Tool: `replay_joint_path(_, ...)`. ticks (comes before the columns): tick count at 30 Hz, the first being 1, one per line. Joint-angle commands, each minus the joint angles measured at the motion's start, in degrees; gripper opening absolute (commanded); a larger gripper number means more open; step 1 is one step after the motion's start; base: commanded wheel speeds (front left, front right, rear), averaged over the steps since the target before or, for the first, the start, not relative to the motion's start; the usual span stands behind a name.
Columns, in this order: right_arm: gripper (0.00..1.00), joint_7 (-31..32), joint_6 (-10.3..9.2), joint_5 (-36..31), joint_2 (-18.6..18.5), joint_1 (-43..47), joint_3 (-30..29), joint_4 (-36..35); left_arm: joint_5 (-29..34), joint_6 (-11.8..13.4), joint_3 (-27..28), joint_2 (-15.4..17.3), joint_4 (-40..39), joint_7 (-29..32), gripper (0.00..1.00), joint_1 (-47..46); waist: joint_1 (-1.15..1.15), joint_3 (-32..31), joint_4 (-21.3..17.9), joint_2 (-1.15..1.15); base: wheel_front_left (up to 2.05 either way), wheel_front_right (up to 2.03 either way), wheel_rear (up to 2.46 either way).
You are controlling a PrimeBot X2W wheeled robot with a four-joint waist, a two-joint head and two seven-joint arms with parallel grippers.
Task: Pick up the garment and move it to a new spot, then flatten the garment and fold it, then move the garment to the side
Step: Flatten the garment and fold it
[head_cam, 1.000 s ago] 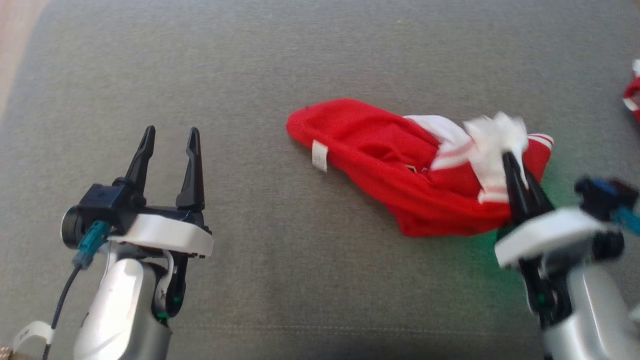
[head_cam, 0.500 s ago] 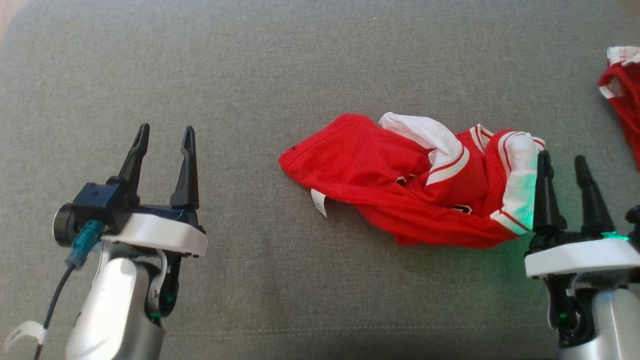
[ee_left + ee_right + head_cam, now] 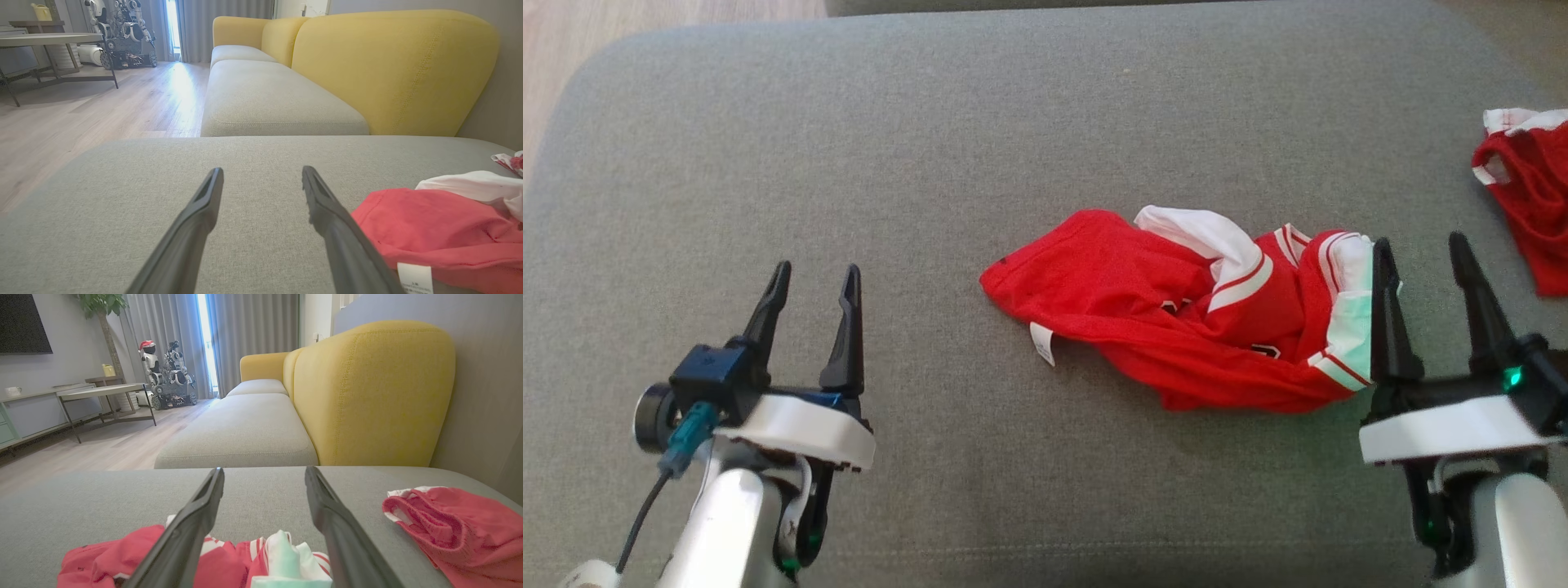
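A crumpled red garment with white striped trim lies on the grey cushion, a white label at its lower left edge. It also appears in the left wrist view as the garment and in the right wrist view as the garment. My right gripper stands open just right of the garment's white-trimmed end, nothing between its fingers. In the right wrist view the right gripper hovers above that end. My left gripper is open and empty at the lower left, well apart from the garment; the left gripper points over bare cushion.
A second red and white garment lies at the cushion's right edge, also seen as that garment. A yellow sofa back and more grey seats lie beyond. Wooden floor, a table and another robot are further off.
The right gripper opened and let go of the garment's white-trimmed end, which dropped onto the cushion. The right gripper now sits just right of it. The head camera has shifted.
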Motion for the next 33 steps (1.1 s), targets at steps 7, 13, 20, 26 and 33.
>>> replay_joint_path(7, 1.0, 0.7, 0.2, 0.2, -0.2, 1.2, 1.8, -2.1, -0.5, 0.4, 1.2, 1.3, -2.2, 0.8, 1.0, -0.4, 0.0, -1.1, -0.3, 0.0, 0.0, 0.0, 0.0)
replay_joint_path(13, 1.0, 0.9, 0.2, 0.6, -0.2, 1.2, 2.0, -2.1, -0.6, 0.5, 0.8, 1.6, -2.5, 1.0, 1.0, -0.3, 0.0, -1.2, -0.4, 0.0, 0.0, 0.0, 0.0)
replay_joint_path(20, 1.0, 1.2, 0.2, 1.2, -0.2, 1.0, 2.0, -2.5, -1.7, -1.3, -0.8, 1.4, -2.4, 2.0, 1.0, -1.5, 0.0, -0.4, -0.5, 0.0, 0.0, 0.0, 0.0)
replay_joint_path(26, 1.0, 1.6, 0.2, 1.3, -0.2, -0.5, 2.6, -2.9, -2.8, -6.8, -5.6, 1.2, 1.1, 8.3, 1.0, -7.2, 0.0, 2.2, -1.6, 0.0, 0.0, 0.0, 0.0)
replay_joint_path(33, 1.0, 1.2, 0.2, 2.1, -0.2, -2.4, 3.8, -2.6, -4.7, -9.8, -10.6, 0.8, 10.6, 14.5, 1.0, -14.6, 0.0, 5.2, -4.6, 0.0, 0.0, 0.0, 0.0)
